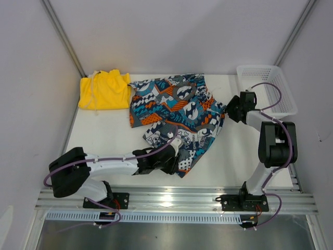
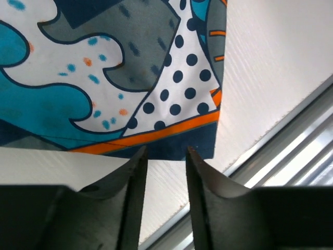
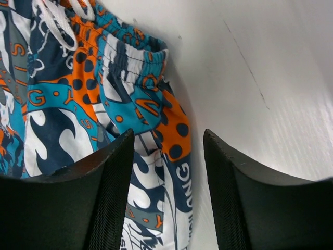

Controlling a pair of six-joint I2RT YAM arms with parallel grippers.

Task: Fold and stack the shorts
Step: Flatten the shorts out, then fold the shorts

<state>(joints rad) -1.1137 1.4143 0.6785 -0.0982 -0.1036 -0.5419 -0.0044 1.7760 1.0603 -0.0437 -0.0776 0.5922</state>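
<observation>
Two pairs of shorts lie on the white table (image 1: 104,135), touching at one edge. One is plain bright yellow (image 1: 105,90), bunched into a rough square at about 10 o'clock. The other is a busy print (image 1: 177,107) of teal-blue, orange, navy, grey and white, with waves, polka dots and cartoon shapes; it is spread loosely and creased from the middle towards 12 o'clock, one leg reaching down towards 6 o'clock. Its gathered elastic waistband and a white cord (image 3: 57,21) show in the right wrist view, where the print carries scattered letters, among them "NG", "G" and "Y". One white mesh basket (image 1: 260,67) stands at 2 o'clock. The left gripper (image 2: 165,151) has its fingers parted, tips at the navy-and-orange hem, pinching nothing. The right gripper (image 3: 167,134) is spread wide over the waistband edge.
</observation>
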